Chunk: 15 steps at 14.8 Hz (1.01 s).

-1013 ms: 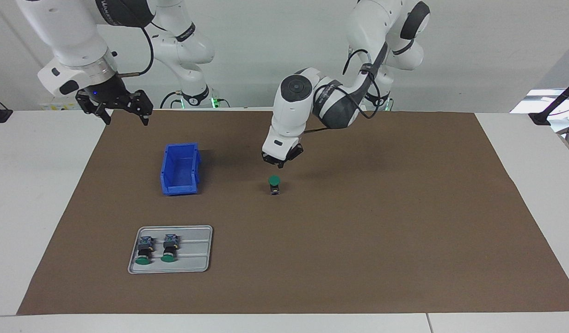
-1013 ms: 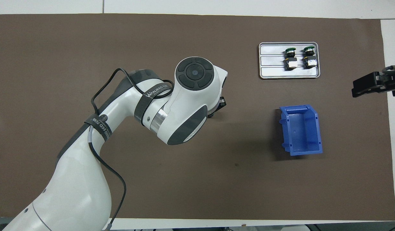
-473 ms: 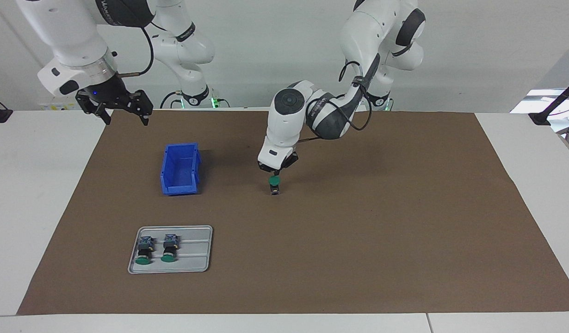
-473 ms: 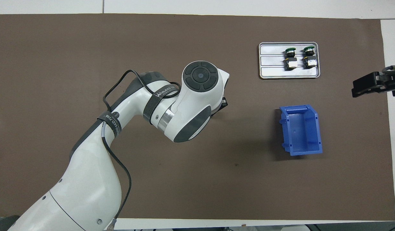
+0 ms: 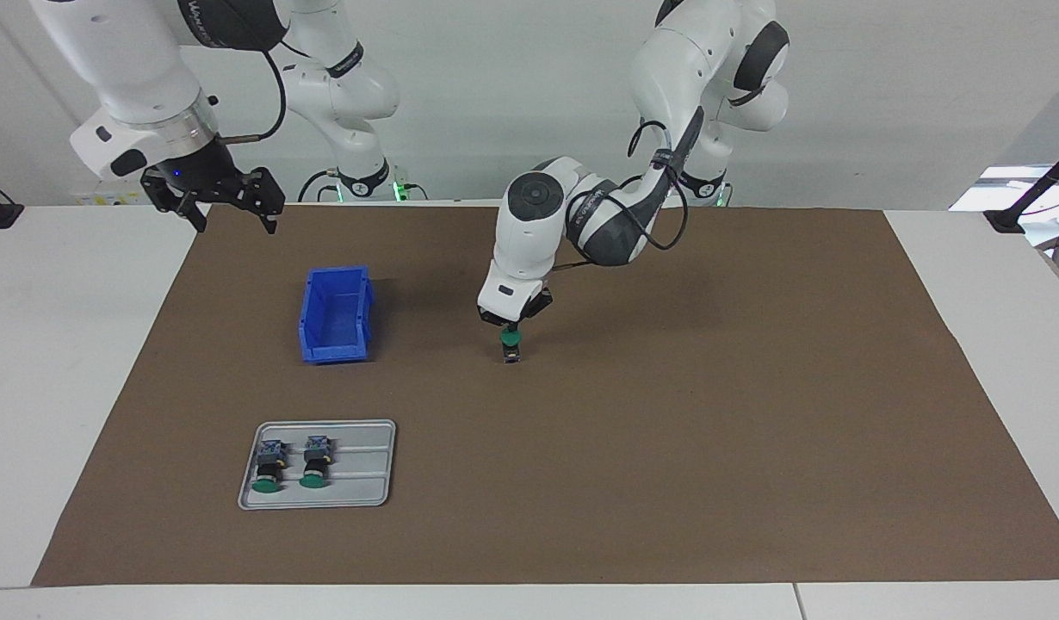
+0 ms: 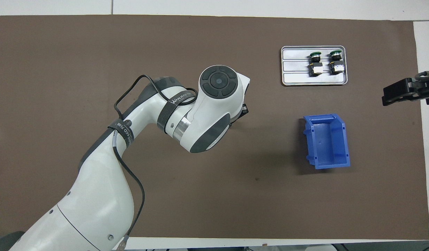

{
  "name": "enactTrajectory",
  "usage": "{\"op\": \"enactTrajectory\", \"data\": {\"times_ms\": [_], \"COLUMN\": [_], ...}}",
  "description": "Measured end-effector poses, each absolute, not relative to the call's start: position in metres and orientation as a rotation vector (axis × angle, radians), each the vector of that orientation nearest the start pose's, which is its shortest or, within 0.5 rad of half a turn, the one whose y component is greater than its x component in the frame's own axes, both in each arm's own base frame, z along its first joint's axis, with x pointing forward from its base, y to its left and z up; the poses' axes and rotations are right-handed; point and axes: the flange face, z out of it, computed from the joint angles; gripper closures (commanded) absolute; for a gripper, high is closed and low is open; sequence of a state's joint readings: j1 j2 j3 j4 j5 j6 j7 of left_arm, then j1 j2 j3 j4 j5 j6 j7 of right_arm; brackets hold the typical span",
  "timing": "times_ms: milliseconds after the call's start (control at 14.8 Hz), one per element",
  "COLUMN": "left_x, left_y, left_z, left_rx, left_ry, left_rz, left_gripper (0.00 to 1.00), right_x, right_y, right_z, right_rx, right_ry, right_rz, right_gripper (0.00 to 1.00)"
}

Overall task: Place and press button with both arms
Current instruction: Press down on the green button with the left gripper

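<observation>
1. Over the right arm's end of the table, the right gripper (image 5: 228,205) waits in the air with its claw released, fingers spread and holding nothing.
2. Next along the facing view, the blue bin (image 5: 336,314) sits on the brown mat (image 5: 667,448), and the grey tray (image 5: 357,465), farther from the robots, holds two spare buttons (image 5: 291,465) lying on their sides.
3. Mid-table, the button (image 5: 511,345) stands upright on the mat, green cap up, well apart from bin and tray.
4. Directly above it, the left gripper (image 5: 512,325) is clenched with its tip down on the cap; it appears to be touching, though the overhead view hides the contact under the wrist.
5. I judge the step in hand to be the press. To do it well, the push should go straight down through the cap's centre, since the button stands free and narrow and a sideways load could tip it.
6. A short, firm stroke followed by a vertical lift should leave it standing.
</observation>
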<state>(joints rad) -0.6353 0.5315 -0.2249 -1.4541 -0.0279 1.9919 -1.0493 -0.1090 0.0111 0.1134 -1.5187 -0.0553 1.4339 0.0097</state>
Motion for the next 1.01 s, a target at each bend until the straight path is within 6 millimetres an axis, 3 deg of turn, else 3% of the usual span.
{"op": "enactTrajectory", "data": {"times_ms": [135, 1013], "left_x": [0.485, 0.48], "left_y": [-0.514, -0.525], "left_z": [0.382, 0.368], "left_rx": [-3.206, -3.235], "left_ry": [-0.392, -0.405], "left_rz": [0.162, 0.096], "left_gripper": [1.0, 1.0], "right_x": [0.544, 0.544], "right_y": [-0.004, -0.004], "right_z": [0.632, 0.632], "right_rx": [-3.192, -3.192], "right_ry": [0.016, 0.016], "right_rz": [0.152, 0.152], "right_gripper": [0.01, 0.01]}}
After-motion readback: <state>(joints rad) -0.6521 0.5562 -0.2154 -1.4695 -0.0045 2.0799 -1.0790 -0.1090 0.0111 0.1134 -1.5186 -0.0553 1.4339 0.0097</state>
